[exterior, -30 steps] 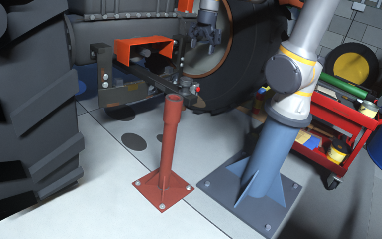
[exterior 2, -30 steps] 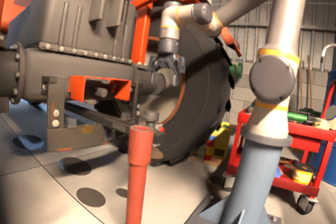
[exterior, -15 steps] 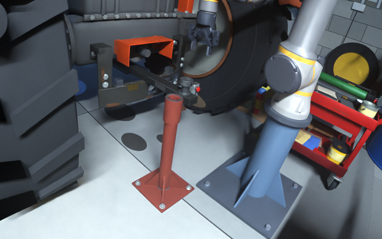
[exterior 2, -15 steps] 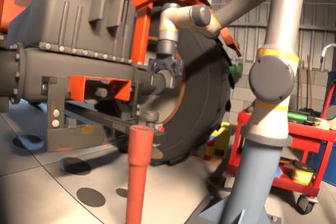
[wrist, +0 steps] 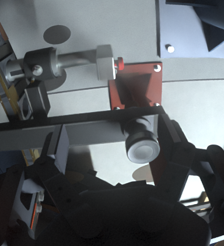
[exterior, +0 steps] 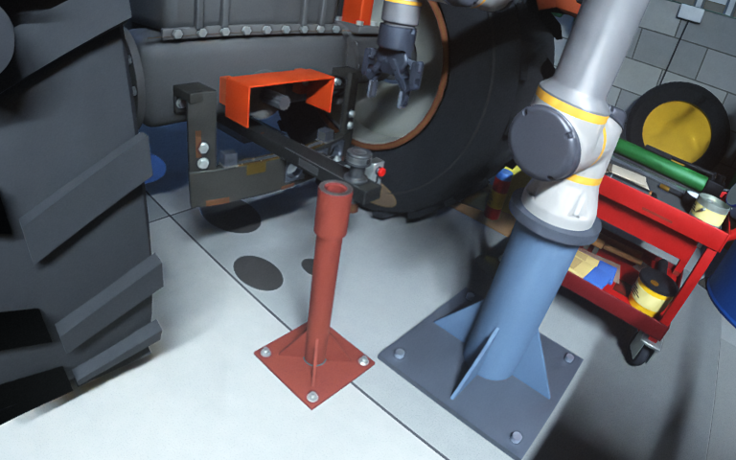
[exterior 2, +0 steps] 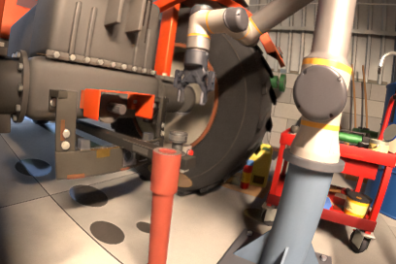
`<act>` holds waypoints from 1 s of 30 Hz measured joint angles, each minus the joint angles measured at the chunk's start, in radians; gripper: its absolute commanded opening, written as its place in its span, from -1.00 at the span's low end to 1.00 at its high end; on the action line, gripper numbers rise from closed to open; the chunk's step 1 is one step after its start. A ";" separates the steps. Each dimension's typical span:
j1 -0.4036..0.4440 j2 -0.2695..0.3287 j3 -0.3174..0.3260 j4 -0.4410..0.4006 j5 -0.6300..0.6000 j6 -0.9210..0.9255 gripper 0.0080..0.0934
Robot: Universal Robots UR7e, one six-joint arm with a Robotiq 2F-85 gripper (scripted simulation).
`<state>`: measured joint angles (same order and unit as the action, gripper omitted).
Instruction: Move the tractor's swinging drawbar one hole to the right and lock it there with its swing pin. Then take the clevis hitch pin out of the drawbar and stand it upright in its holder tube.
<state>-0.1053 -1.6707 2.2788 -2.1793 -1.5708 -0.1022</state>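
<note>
The dark drawbar point(exterior: 298, 157) runs out from under the orange guard point(exterior: 272, 94) at the tractor's rear. The clevis hitch pin point(exterior: 355, 157) stands in its rear end, grey cap up. In the wrist camera the drawbar point(wrist: 76, 128) crosses the picture with the pin's cap point(wrist: 142, 145) at its end. The swing pin area under the guard is mostly hidden. The red holder tube point(exterior: 329, 256) stands on the floor just in front of the drawbar's end. My gripper point(exterior: 390, 85) is open and empty. It hangs well above the drawbar, to the right of the guard, in front of the big tyre.
Behind stand the tractor's axle housing point(exterior 2: 92, 30) and right rear tyre point(exterior: 475, 102). The left tyre point(exterior: 47, 199) fills the near left. My arm's blue pedestal point(exterior: 503, 319) stands right of the tube. A red tool cart point(exterior: 663, 228) is at far right.
</note>
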 measured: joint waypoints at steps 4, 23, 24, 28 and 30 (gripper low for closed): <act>0.000 0.008 0.007 -0.015 0.000 0.000 0.76; 0.000 0.123 0.081 -0.204 0.000 0.000 0.76; 0.000 0.132 0.086 -0.218 0.000 0.000 0.76; 0.000 0.173 0.103 -0.276 0.000 0.000 0.76; 0.000 0.195 0.112 -0.306 0.000 0.000 0.76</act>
<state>-0.1054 -1.4761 2.3904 -2.4848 -1.5708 -0.1023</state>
